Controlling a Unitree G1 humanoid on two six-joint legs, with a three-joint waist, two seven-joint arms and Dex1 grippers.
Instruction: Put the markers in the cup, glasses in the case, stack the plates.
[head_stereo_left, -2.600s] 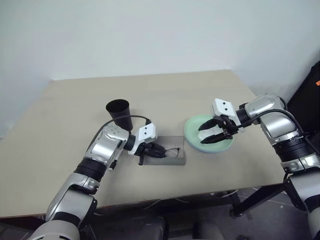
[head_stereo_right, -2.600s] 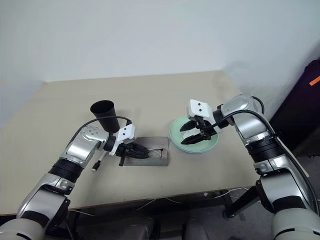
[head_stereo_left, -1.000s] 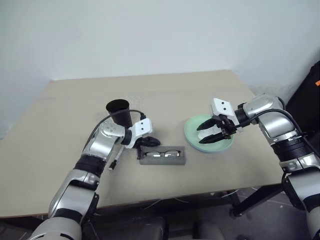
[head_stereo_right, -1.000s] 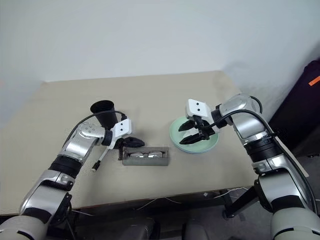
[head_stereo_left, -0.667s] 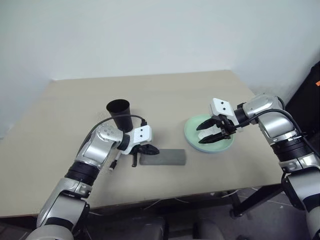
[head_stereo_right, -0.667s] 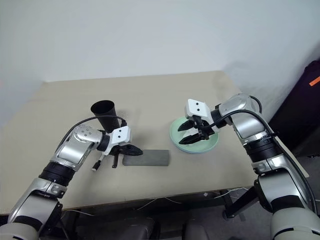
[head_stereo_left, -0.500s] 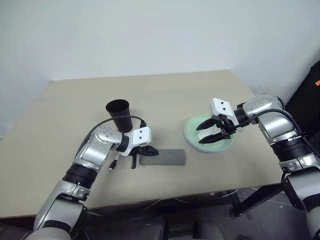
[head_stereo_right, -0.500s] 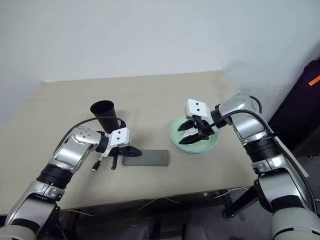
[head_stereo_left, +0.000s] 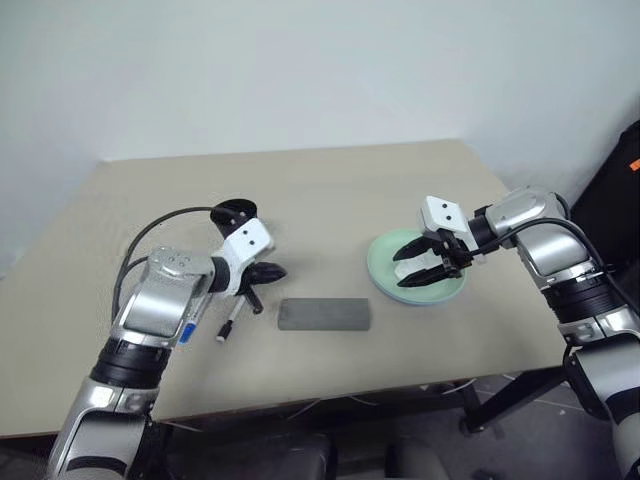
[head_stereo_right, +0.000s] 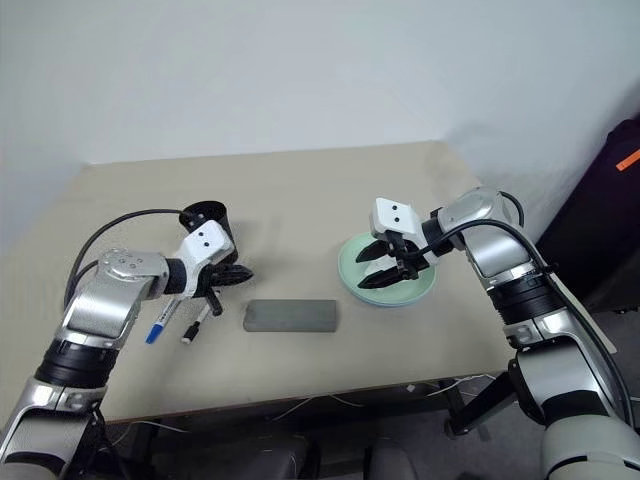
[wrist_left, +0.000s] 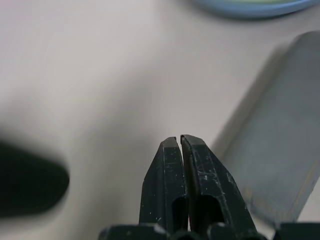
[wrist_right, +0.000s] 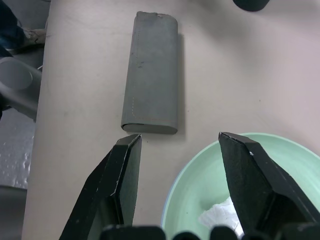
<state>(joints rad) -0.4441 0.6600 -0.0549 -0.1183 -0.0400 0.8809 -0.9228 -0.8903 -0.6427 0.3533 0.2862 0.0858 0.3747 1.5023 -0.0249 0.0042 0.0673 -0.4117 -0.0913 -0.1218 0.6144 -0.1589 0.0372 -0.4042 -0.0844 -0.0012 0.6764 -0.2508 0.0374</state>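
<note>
Left claw (head_stereo_left: 268, 271) pinched shut, holding nothing, above the table (head_stereo_left: 400, 170). Just behind it: one black cup (head_stereo_left: 232, 212), partly hidden by the claw's wrist. Just beside and below it: two markers, one white (head_stereo_left: 232, 322), one blue (head_stereo_right: 160, 323) half under the arm. Near its tip: one grey case (head_stereo_left: 324, 314), lid closed. Right claw (head_stereo_left: 417, 267) half open, empty, over stacked plates (head_stereo_left: 450, 288), mint on blue, two counted, with a white tissue (wrist_right: 218, 215) inside.
</note>
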